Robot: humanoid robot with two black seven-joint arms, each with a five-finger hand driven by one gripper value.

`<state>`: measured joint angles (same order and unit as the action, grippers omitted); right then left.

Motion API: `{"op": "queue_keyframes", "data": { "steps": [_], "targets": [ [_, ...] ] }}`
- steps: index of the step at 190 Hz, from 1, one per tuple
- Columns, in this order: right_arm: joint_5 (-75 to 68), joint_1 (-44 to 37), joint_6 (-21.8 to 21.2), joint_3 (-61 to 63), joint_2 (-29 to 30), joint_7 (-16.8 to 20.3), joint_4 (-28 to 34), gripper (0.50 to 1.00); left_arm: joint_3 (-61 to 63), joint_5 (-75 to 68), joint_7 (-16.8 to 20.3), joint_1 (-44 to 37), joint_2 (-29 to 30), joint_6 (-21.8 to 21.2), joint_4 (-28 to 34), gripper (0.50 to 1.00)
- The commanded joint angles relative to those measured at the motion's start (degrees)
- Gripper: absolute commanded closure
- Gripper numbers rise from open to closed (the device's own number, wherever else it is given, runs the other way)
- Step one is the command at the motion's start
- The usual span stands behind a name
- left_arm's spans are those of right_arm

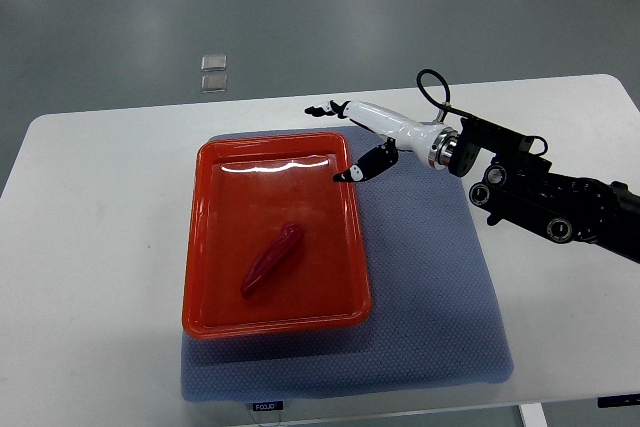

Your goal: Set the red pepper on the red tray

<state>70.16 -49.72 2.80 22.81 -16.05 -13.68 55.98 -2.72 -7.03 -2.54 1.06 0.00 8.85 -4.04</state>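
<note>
Red tray (205,247) on blue mat (430,277): holds one red pepper (272,258), lying diagonally; my right hand (345,142) above tray's far right corner, fingers spread, empty

Pepper (272,258) lies in tray (205,247) — tray on mat (430,277).

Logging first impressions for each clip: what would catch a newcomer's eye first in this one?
The bright red tray stands out first, sitting on a blue mat on the white table, with the dark red pepper lying diagonally inside it. Next comes the right hand, white with black fingers spread and empty, at the tray's far right corner, its black arm entering from the right edge.
</note>
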Motion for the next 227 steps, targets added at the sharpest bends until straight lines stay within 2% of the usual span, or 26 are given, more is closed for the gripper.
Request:
{"op": "queue_keyframes", "data": {
  "steps": [1,54,97,118,146,182,227],
  "targets": [
    [-2.0,3.6,-0.1,5.7,-0.2,0.4,-0.2,0.607,0.0,0.0,0.0,0.0,0.0,0.0,0.0,0.500],
    [-10.9,11.3,0.0,18.2,0.3,2.6,-1.0,0.607,0.0,0.0,0.0,0.0,0.0,0.0,0.0,0.500],
    [-26.6,12.5,0.3,24.7,0.2,5.6,-3.2,0.607,0.0,0.0,0.0,0.0,0.0,0.0,0.0,0.500],
    [-32.5,12.9,2.4,26.1,0.2,6.3,-3.3,0.607,0.0,0.0,0.0,0.0,0.0,0.0,0.0,0.500],
    [-33.9,14.0,3.0,27.7,1.0,6.0,-3.2,0.587,0.0,0.0,0.0,0.0,0.0,0.0,0.0,0.500],
    [-33.8,16.1,3.9,35.2,4.8,5.6,-3.2,0.585,0.0,0.0,0.0,0.0,0.0,0.0,0.0,0.500],
    [-33.3,16.9,6.3,36.7,5.9,5.3,-3.1,0.585,0.0,0.0,0.0,0.0,0.0,0.0,0.0,0.500]
  ]
}}
